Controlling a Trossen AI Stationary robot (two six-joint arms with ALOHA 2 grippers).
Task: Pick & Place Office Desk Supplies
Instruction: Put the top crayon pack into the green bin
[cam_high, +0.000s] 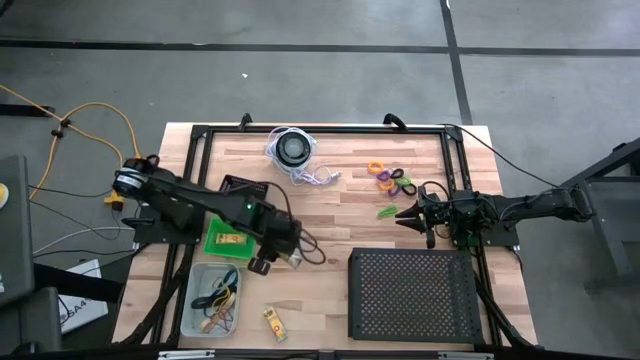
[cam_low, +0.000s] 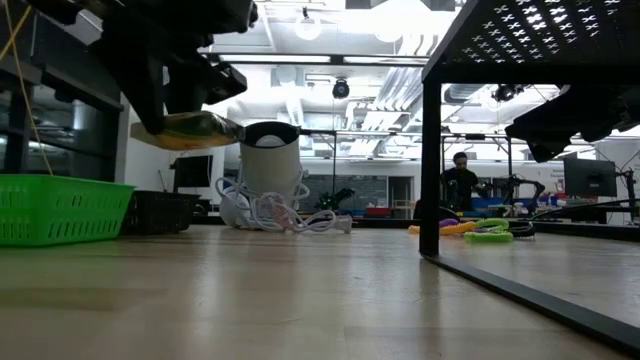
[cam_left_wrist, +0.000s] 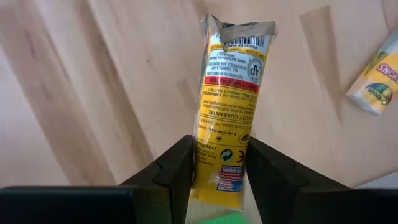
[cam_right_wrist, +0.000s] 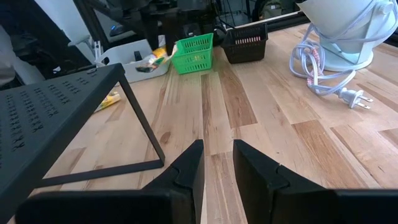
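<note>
One yellow packet (cam_left_wrist: 230, 106) sits clamped in my left claw (cam_left_wrist: 217, 171), lifted off the desk (cam_high: 330, 225); next I'd carry it to the green basket.

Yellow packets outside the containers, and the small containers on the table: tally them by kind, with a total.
Yellow packets: 2, held packet in left gripper, loose packet
green basket: 1
black basket: 1
clear bin: 1
Total: 5
</note>
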